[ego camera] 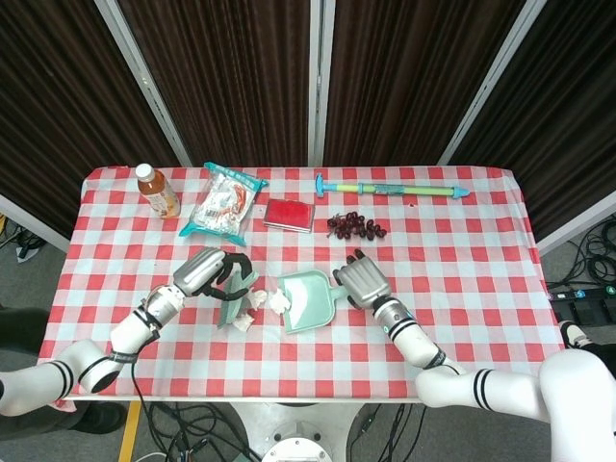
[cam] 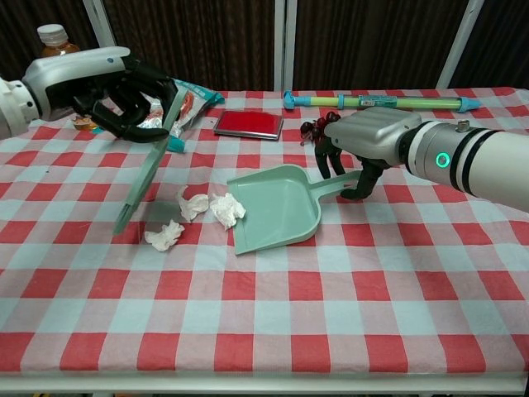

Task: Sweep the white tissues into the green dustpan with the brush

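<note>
The green dustpan (cam: 277, 207) lies on the checked table, its mouth facing left. My right hand (cam: 364, 147) grips its handle (cam: 340, 187). My left hand (cam: 116, 83) holds the green brush (cam: 149, 169), which slants down to the left with its tip just above the cloth. Three crumpled white tissues lie between brush and dustpan: one (cam: 164, 236) near the brush tip, one (cam: 192, 204) behind it, one (cam: 225, 209) at the dustpan's lip. In the head view the left hand (ego camera: 207, 272) and brush (ego camera: 233, 300) sit left of the dustpan (ego camera: 308, 298), with the right hand (ego camera: 361, 282) at its right.
Along the back of the table stand a tea bottle (ego camera: 157, 190), a snack bag (ego camera: 223, 202), a red case (ego camera: 289, 213), dark grapes (ego camera: 354, 226) and a long green-blue toy tube (ego camera: 390, 188). The table's front edge lies well below the tissues.
</note>
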